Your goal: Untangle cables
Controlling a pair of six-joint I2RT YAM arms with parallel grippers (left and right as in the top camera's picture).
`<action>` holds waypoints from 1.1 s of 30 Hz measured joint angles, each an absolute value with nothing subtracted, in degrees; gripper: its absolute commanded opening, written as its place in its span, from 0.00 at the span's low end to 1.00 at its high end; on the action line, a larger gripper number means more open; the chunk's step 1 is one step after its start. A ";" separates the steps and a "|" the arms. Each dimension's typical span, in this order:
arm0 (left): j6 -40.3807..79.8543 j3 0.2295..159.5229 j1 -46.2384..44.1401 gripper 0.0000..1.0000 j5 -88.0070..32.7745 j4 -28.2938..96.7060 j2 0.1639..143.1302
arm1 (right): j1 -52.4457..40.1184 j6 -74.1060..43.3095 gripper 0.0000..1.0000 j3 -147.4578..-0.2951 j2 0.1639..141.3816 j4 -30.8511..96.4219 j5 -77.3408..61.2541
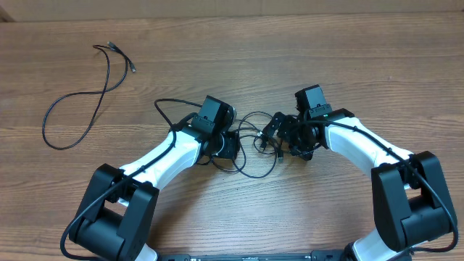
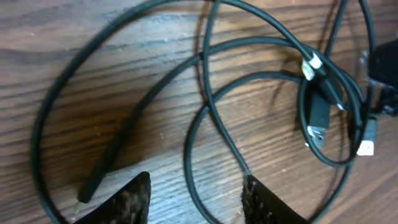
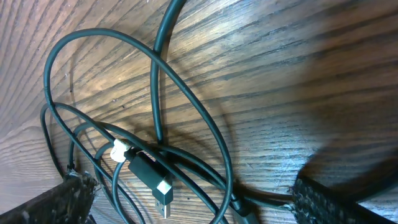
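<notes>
Wood-grain table (image 1: pixel 290 43) fills every view. Thin black cables (image 1: pixel 264 138) lie bunched at its middle, between the two arms, their loops crossing over one another. One more loose cable (image 1: pixel 104 90) lies well apart at the far left in an open loop. The left gripper (image 2: pixel 196 202) stands partly open over the bunch, with strands running between its fingers unpinched. The right gripper (image 3: pixel 205 199) is spread wide over the other side, holding nothing. A black USB plug (image 3: pixel 152 174) with a silvery tip rests among the loops, just beside a white band (image 3: pixel 118 149)
</notes>
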State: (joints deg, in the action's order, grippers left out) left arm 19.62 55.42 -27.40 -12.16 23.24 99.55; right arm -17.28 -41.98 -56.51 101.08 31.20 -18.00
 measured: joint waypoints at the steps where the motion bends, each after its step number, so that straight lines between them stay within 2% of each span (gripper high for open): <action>1: 19.62 55.42 -27.40 0.49 -11.73 23.07 99.55 | -17.28 -41.95 1.00 -56.51 101.08 31.20 -18.00; 4: 19.62 55.42 -27.40 0.52 -10.85 22.55 99.55 | -17.28 -42.00 1.00 -56.51 101.08 31.16 -17.98; 33: 19.62 55.42 -27.40 0.55 -10.20 22.46 99.55 | -17.28 -41.98 1.00 -56.51 101.08 31.18 -17.98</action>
